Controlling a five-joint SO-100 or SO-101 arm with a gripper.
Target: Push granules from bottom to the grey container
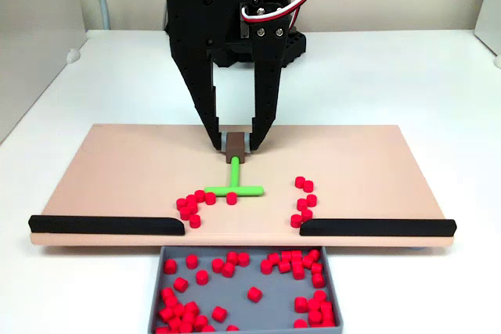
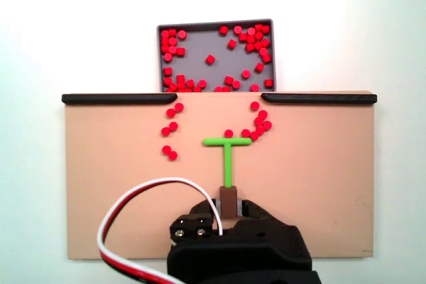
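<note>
Clamped, both black jaws, on a small brown block [image 1: 233, 147] at the tail of the green T-shaped pusher [image 1: 234, 185]; gripper [image 1: 233, 145] pointing straight down at the board in a fixed view, seen from behind in another [image 2: 228, 209]. Pressed flat against the block's two sides, the tapered matte plastic fingers [image 1: 205, 107].

Running away from the arm toward the tray, the pusher's long stem; set square across it at the far end, the crossbar [image 2: 227, 142] (smooth, round-sectioned, bright green). Lying flat on the peach board [image 1: 117, 170], a plain matte rectangle with its long side across the scene.

Scattered in two loose clusters near the crossbar, the granules [image 1: 192, 204]: tiny glossy red cylinders, one group at the left of a fixed view touching or just beside the bar's end, another [image 1: 304, 201] curving well to the right, apart from the bar. Mirrored in the other fixed view, with one granule [image 2: 228, 134] just beyond the bar.

Along the board's tray-side edge, two black strips [image 1: 106, 224], left and right, rounded at their inner ends, with a gap between them.

Just past that gap, butted against the board, the grey container [image 2: 265, 23]: shallow, rectangular, low-walled, long side parallel to the board's edge, holding many red pellets [image 2: 210, 59] crowded mostly along walls and corners.

Underneath everything, a white table [image 1: 407, 76]; looping off the arm, a red, white and black cable [image 2: 133, 194].
</note>
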